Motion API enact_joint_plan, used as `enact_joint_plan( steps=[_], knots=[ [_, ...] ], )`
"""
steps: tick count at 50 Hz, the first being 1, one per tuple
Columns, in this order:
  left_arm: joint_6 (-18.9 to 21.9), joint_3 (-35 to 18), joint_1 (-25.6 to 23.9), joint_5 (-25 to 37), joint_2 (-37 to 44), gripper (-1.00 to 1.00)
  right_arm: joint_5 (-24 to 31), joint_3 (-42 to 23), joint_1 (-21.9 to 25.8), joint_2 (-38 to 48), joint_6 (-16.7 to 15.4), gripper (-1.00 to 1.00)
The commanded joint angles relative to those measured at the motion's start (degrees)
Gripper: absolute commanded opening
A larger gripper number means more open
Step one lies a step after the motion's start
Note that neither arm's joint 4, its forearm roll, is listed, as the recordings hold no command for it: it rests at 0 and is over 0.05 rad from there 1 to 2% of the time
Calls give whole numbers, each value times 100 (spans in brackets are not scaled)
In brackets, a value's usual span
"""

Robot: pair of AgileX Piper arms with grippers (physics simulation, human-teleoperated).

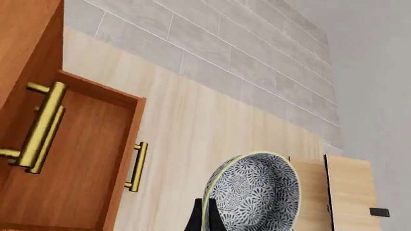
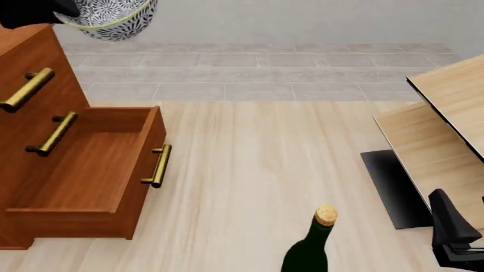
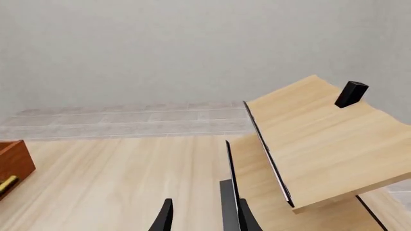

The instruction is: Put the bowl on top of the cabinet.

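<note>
The blue-speckled white bowl [image 2: 115,18] hangs tilted on its side at the top left of the front view, just past the upper right edge of the reddish-brown cabinet [image 2: 42,68]. My left gripper [image 2: 59,10] is shut on the bowl's rim. The left wrist view shows the bowl [image 1: 257,190] close up, with a dark finger [image 1: 204,216] over its rim and the cabinet [image 1: 77,159] beside it. My right gripper [image 2: 456,238] sits low at the front right. In its own wrist view it [image 3: 199,219] is open with nothing between the fingers.
The cabinet's lower drawer [image 2: 90,170] is pulled out, its brass handle [image 2: 158,165] facing the floor area. A dark green corked bottle [image 2: 310,246] stands at the front centre. Pale slanted wood panels [image 2: 446,113] with a dark base [image 2: 393,187] stand at the right.
</note>
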Motion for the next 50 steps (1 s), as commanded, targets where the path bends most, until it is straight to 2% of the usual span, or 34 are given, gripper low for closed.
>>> enact_joint_plan(
  steps=[1,3,14,20,28,37,41,50],
  knots=[
    [-205,-602,382,526,127,-100,-16,8,-8,-3,14,100],
    [-265,-402,669,532,36,-100,-14,1,-6,-3,15,100],
    [-428,-319,1001,531,65,-100,-32,4,-22,-4,31,100],
    [-333,-149,1534,532,13,-100,-41,7,-26,-4,37,100],
    [-356,-135,1774,533,10,-100,-47,6,-32,-4,41,100],
    [-436,-107,2384,533,-39,-100,-47,-3,-36,-4,49,100],
    [-519,-224,2382,533,-4,-100,-38,-14,-35,-4,46,100],
    [-677,-323,2736,533,9,-100,-35,-24,-42,-4,55,100]
  ],
)
